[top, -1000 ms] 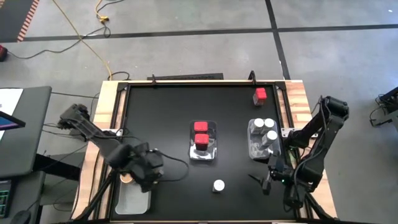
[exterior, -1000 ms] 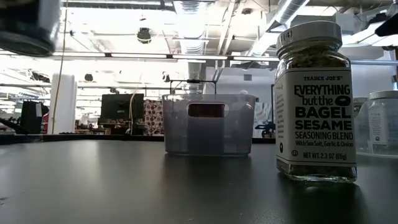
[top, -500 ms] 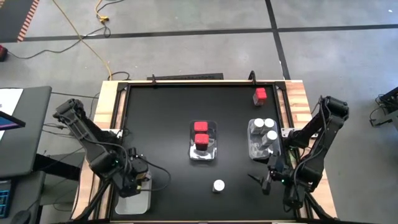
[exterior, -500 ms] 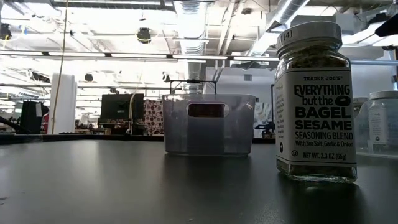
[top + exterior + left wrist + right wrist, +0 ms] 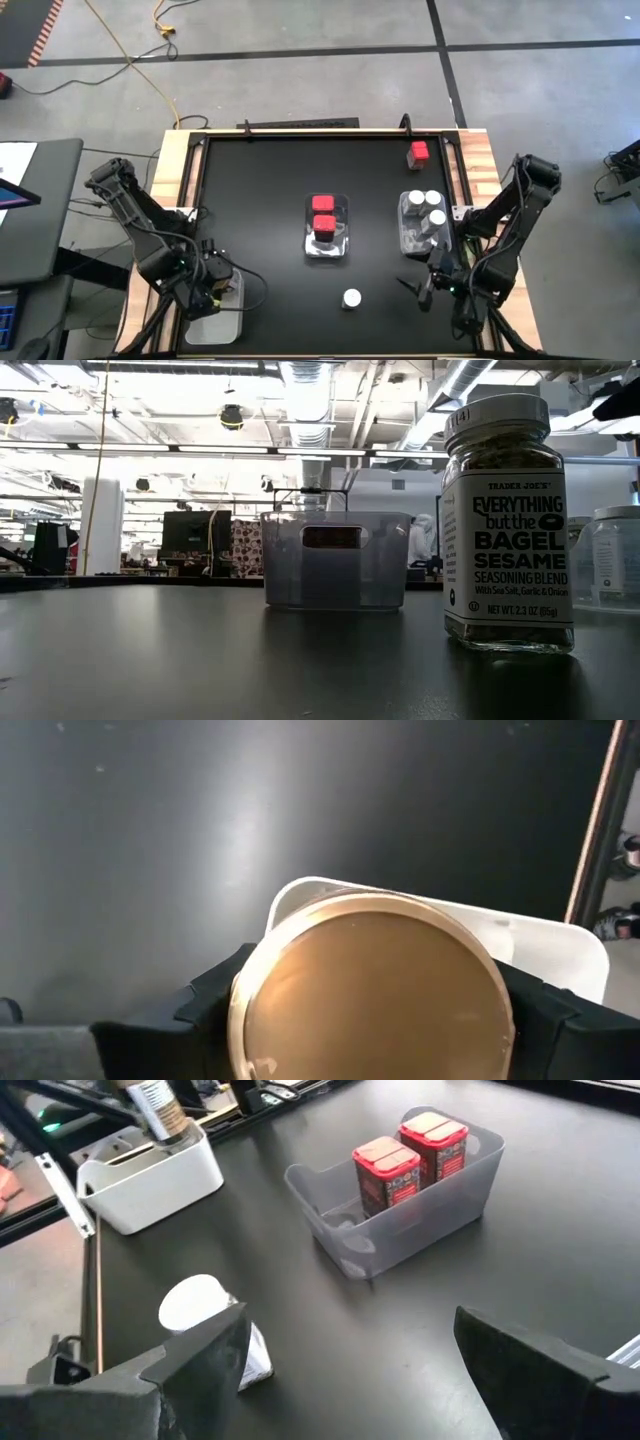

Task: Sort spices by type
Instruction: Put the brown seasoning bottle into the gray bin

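Note:
My left gripper is at the table's near left corner, shut on a tan-lidded spice jar above a white bin. My right gripper stands open near the front right. A white-lidded jar stands on the table just outside one of its fingers. Two red square-topped spices sit in the centre clear bin. White-lidded jars fill the right clear bin. One red spice stands alone at the far right. My left gripper pinches the tan-lidded jar between its two fingers, one on each side, just below the lid's rim. The fingers come from above, slanting down. The jar stays upright over the white bin's opening, off the table.
In the low view the white-lidded jar shows close up with a bagel-seasoning label, and the centre clear bin stands behind it. The black tabletop between the bins is bare. A raised frame runs along the far edge.
My left gripper has carried the tan-lidded jar toward the table's near left corner and slightly down, stopping above the white bin. It has stayed shut on the jar.

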{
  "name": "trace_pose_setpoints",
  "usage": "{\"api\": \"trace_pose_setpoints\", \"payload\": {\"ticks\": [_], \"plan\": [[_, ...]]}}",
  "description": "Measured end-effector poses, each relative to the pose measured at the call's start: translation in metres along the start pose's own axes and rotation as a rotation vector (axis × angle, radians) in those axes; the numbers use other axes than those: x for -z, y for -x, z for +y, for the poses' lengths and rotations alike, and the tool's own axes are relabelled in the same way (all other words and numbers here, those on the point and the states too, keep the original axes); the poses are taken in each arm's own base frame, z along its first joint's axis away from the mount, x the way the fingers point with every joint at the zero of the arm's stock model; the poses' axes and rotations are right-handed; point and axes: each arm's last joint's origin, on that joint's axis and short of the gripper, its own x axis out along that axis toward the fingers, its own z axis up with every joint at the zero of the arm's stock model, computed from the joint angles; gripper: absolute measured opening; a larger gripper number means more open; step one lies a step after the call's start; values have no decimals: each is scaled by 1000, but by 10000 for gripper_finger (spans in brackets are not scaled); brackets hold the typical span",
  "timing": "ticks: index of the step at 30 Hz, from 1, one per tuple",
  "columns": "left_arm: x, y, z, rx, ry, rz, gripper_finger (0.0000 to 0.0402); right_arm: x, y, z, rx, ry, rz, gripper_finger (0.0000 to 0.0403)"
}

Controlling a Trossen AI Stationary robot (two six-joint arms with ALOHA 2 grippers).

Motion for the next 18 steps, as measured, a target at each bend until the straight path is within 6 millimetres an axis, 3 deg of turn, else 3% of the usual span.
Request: {"api": "trace_pose_setpoints", "payload": {"ticks": [5, 18], "plan": [[5, -1, -2, 8, 8, 1, 275, -3, -5, -1, 23, -8, -7, 377], [22, -41, 0, -9, -7, 11, 275, -4, -8, -1, 32, -7, -10, 377]]}}
